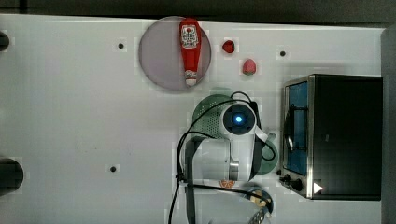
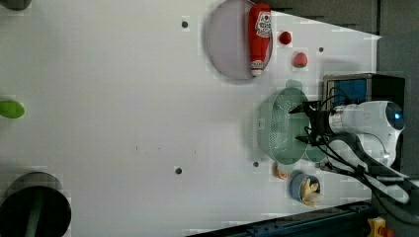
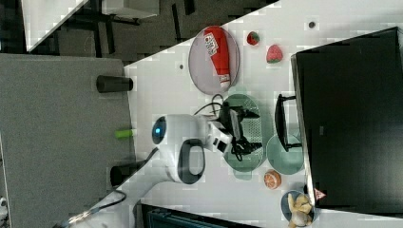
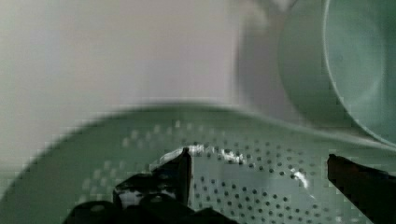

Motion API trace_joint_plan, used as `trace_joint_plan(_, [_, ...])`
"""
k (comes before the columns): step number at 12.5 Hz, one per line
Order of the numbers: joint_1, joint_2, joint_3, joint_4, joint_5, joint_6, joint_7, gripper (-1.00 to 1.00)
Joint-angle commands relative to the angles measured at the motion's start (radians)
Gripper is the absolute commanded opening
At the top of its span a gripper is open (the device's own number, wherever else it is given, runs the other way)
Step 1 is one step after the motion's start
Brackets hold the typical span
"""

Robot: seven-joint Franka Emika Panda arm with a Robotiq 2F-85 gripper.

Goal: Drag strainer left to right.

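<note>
The strainer point(image 2: 279, 126) is a pale green oblong colander lying on the white table, in front of the toaster oven. My gripper point(image 2: 300, 124) stands open over it, one finger toward each end of the bowl. In the right view the gripper point(image 3: 251, 129) hangs over the strainer point(image 3: 247, 102), fingers spread. In the wrist view both black fingertips point(image 4: 180, 170) reach down inside the holed bowl of the strainer point(image 4: 243, 191), with nothing between them. I cannot tell if they touch it. In the top view my arm covers most of the strainer point(image 1: 208, 114).
A solid light-green mug point(image 3: 285, 154) sits beside the strainer, close to the toaster oven point(image 1: 331, 135). A ketchup bottle point(image 1: 190, 46) lies on a grey plate point(image 1: 159, 53). Two strawberries point(image 1: 249, 66), an orange slice point(image 3: 272, 179) and a bowl of banana point(image 2: 306, 187) stand nearby.
</note>
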Motion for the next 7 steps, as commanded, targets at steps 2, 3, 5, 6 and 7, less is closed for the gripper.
trace_joint_plan(2, [0.022, -0.228, 0.045, 0.016, -0.004, -0.065, -0.401, 1.00])
trace_joint_plan(3, [0.023, -0.283, 0.050, 0.026, 0.003, -0.124, -0.406, 1.00])
trace_joint_plan(5, [0.025, -0.398, 0.073, 0.054, 0.022, -0.267, -0.406, 1.00])
trace_joint_plan(6, [0.026, -0.454, 0.089, 0.074, 0.038, -0.356, -0.406, 1.00])
trace_joint_plan(7, [0.028, -0.508, 0.105, 0.100, 0.054, -0.456, -0.406, 1.00])
